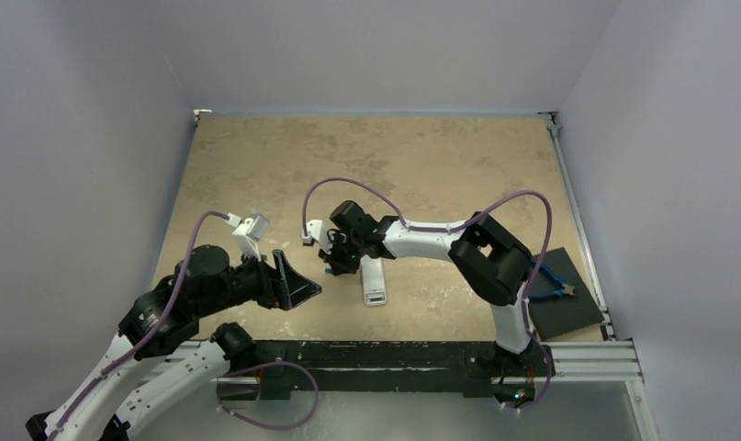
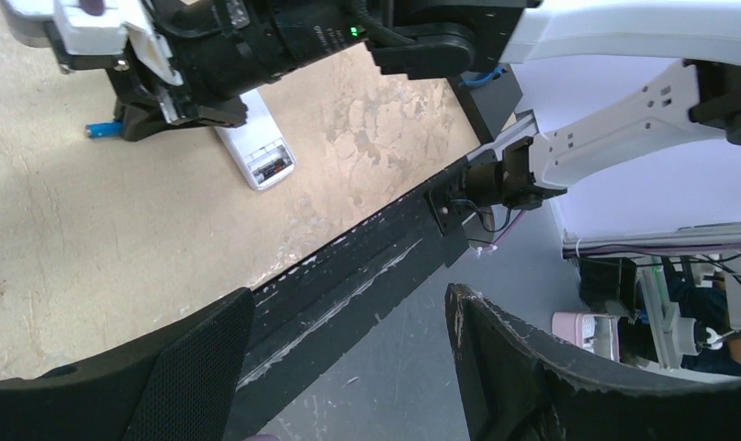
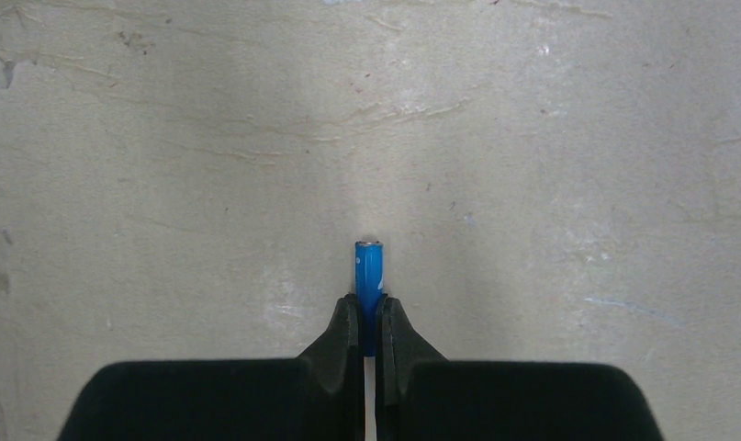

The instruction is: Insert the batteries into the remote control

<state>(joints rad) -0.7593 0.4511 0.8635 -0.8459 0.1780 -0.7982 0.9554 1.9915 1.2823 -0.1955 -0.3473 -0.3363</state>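
Observation:
The white remote control (image 1: 374,281) lies back up on the table, its battery compartment open at the near end (image 2: 272,168). My right gripper (image 3: 367,310) is shut on the blue battery (image 3: 369,265), held low over the table just left of the remote. The battery's end sticks out of that gripper in the left wrist view (image 2: 100,130). In the top view the right gripper (image 1: 333,265) hides all but the battery's blue end. My left gripper (image 1: 302,287) is open and empty, hovering near the table's front edge, left of the remote. I cannot make out the dark battery.
A black mat (image 1: 578,308) with blue-handled pliers (image 1: 552,285) lies at the right front corner. A black rail (image 1: 385,354) runs along the table's front edge. The right arm's forearm (image 1: 421,241) reaches across the table just behind the remote.

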